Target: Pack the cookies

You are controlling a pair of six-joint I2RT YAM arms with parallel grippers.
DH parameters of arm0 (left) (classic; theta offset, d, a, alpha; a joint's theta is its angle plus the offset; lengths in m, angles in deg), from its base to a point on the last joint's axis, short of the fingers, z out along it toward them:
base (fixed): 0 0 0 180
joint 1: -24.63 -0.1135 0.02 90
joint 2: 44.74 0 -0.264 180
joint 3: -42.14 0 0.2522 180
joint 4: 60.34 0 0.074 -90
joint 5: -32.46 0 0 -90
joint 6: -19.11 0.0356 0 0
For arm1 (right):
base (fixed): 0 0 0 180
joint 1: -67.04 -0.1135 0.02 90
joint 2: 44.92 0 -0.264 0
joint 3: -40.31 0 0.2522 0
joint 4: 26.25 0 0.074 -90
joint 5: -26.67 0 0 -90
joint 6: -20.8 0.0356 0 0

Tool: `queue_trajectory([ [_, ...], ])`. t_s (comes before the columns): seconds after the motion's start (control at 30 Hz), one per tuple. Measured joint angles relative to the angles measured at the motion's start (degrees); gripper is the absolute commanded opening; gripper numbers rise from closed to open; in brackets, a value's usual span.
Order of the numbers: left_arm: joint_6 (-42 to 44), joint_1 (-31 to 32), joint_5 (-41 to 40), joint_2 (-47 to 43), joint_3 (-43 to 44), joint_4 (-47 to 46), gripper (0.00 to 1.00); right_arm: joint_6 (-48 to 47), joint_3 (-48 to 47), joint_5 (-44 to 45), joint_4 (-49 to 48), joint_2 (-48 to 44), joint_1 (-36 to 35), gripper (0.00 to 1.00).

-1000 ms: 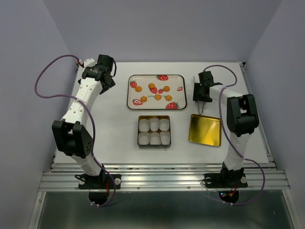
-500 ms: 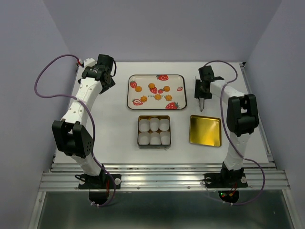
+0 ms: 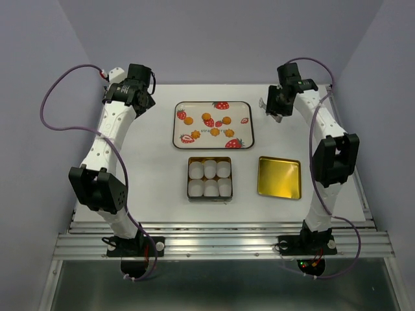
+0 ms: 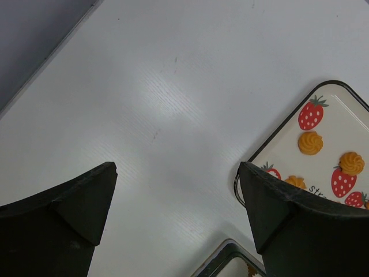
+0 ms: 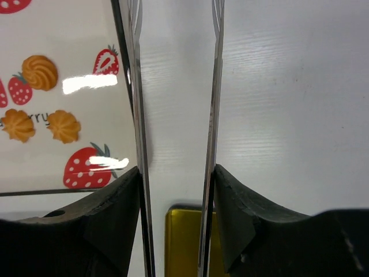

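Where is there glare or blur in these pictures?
Right wrist view: white glare streaks on the tray and along the tweezers in the right pincer. Left wrist view: a pale sheen on the table; the left pincer is dark, without detail.

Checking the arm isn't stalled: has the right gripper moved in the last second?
Yes. The right gripper, holding tweezers, has moved toward the far edge of the table, away from the gold lid.

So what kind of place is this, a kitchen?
Probably a robot test booth, not a kitchen: left arm and right arm bolted to a white table, plain walls close around, cookies laid out on a tray.
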Motion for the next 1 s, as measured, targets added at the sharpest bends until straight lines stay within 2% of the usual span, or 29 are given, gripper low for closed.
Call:
queue_trajectory([
  [0.2,-0.3,0.0,0.1,0.2,2.1,1.0,0.99,0.0,-8.7,-4.5,7.3,-0.2,0.0,0.54],
  [0.47,-1.0,0.0,0.3,0.2,2.1,1.7,0.99,-0.2,-10.2,-13.5,11.4,-2.4,-1.5,0.52],
  [0.8,-1.2,0.0,0.5,-1.5,-1.8,1.6,0.99,0.1,-19.6,-15.0,14.9,0.5,-10.5,0.52],
  [1.0,-1.1,0.0,0.5,-3.4,-4.0,1.5,0.99,0.3,-22.5,-12.2,16.5,5.1,-13.8,0.52],
])
